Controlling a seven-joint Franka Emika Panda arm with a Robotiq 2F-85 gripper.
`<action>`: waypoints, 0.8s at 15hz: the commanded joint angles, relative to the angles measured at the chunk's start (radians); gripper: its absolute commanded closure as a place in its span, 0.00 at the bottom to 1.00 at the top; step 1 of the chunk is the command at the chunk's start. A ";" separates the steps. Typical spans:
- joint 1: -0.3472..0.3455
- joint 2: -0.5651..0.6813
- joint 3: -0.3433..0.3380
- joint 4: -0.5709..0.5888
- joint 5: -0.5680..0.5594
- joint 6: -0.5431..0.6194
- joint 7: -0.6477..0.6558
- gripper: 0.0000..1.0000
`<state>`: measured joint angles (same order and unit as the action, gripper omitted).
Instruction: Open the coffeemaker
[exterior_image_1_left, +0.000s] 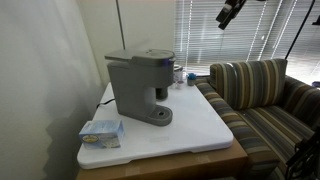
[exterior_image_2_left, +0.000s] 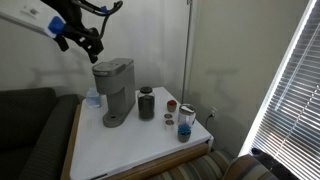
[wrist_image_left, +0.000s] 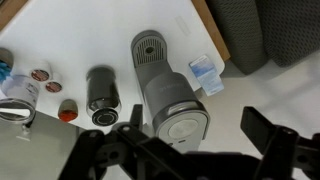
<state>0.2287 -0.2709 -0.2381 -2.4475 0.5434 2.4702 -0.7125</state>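
The grey coffeemaker (exterior_image_1_left: 138, 85) stands on the white table in both exterior views (exterior_image_2_left: 113, 90), with its grey top lid down. In the wrist view I see it from above (wrist_image_left: 160, 80), its lid end nearest the camera. My gripper (exterior_image_2_left: 80, 35) hangs high in the air above and apart from the coffeemaker; it also shows at the top of an exterior view (exterior_image_1_left: 232, 12). In the wrist view the gripper (wrist_image_left: 198, 122) is open and empty, its two dark fingers on either side of the lid far below.
A dark cylindrical jar (exterior_image_2_left: 146, 103) stands beside the coffeemaker, with small pods (exterior_image_2_left: 170, 105) and a glass jar (exterior_image_2_left: 185, 122) further along. A blue packet (exterior_image_1_left: 100, 131) lies at the table corner. A striped couch (exterior_image_1_left: 265, 95) borders the table (exterior_image_1_left: 200, 125).
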 joint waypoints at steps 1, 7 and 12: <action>-0.038 0.026 0.040 0.016 0.025 -0.004 -0.023 0.00; -0.047 0.150 0.077 0.092 0.002 0.030 -0.060 0.00; -0.078 0.296 0.128 0.199 -0.004 -0.026 -0.154 0.00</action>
<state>0.2001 -0.0835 -0.1520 -2.3365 0.5432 2.4757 -0.7948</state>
